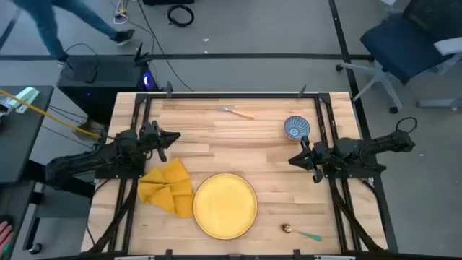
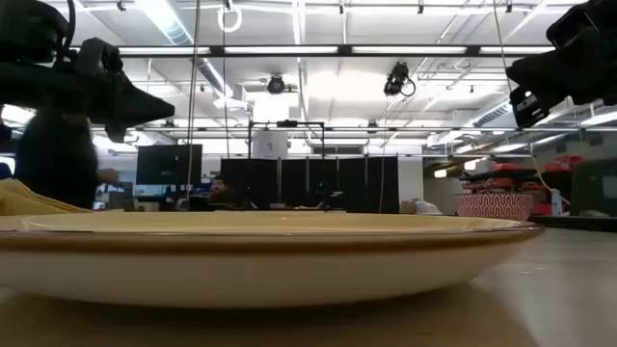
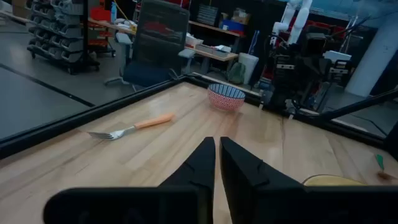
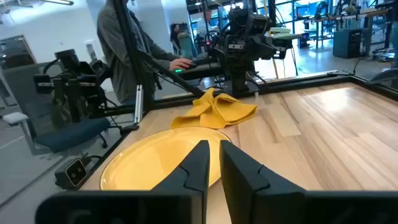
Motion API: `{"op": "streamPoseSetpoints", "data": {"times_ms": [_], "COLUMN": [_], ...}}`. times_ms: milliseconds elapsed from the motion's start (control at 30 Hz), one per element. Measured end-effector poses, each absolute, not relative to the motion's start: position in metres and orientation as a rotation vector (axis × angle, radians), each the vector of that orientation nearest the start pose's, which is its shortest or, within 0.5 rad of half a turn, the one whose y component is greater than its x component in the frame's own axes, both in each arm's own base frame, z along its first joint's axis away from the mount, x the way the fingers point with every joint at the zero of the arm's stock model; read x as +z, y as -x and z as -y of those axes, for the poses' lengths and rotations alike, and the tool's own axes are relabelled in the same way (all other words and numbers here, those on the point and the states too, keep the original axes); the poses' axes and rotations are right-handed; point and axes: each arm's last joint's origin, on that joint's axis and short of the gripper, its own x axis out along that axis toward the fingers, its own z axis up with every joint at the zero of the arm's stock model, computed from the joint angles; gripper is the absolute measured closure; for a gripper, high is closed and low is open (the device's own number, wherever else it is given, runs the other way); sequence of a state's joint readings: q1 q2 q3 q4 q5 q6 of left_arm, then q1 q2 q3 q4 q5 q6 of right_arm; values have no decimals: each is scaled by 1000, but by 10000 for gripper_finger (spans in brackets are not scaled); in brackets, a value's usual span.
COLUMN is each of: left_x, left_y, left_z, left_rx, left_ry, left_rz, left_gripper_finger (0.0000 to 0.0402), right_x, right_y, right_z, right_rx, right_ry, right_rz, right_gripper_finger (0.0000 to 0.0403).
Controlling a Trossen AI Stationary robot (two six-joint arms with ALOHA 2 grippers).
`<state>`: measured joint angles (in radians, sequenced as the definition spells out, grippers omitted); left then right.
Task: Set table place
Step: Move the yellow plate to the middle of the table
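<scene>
Count on the table (image 1: 216, 144): 1 yellow plate (image 1: 224, 205) near the front edge, 1 yellow napkin (image 1: 166, 188) just beside it toward the left edge, 1 blue-patterned bowl (image 1: 296, 128) near the back right corner, 1 orange-handled fork (image 1: 237, 111) near the back edge, 1 green-handled spoon (image 1: 302, 232) near the front right corner. 2 arms: 1 left gripper (image 1: 173, 136), 1 right gripper (image 1: 292, 160). Several people (image 4: 121, 43) off the table.

text: none legible | labels: none | brands: none | numbers: none | signs: none
</scene>
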<state>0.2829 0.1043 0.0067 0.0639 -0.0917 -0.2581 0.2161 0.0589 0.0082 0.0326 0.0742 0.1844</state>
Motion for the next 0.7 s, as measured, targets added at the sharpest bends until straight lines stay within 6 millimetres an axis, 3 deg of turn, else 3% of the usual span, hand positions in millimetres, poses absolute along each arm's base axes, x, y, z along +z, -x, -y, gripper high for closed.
{"op": "streamPoseSetpoints", "data": {"times_ms": [700], "left_x": [164], "left_y": [-99], "left_z": [-31], "left_rx": [377], "left_ry": [259], "left_rz": [14], "left_gripper_finger": [370], "right_x": [165], "right_y": [-99], "right_z": [-20], "right_rx": [140], "right_ry": [-181], "right_rz": [-31], "right_gripper_finger": [357]}}
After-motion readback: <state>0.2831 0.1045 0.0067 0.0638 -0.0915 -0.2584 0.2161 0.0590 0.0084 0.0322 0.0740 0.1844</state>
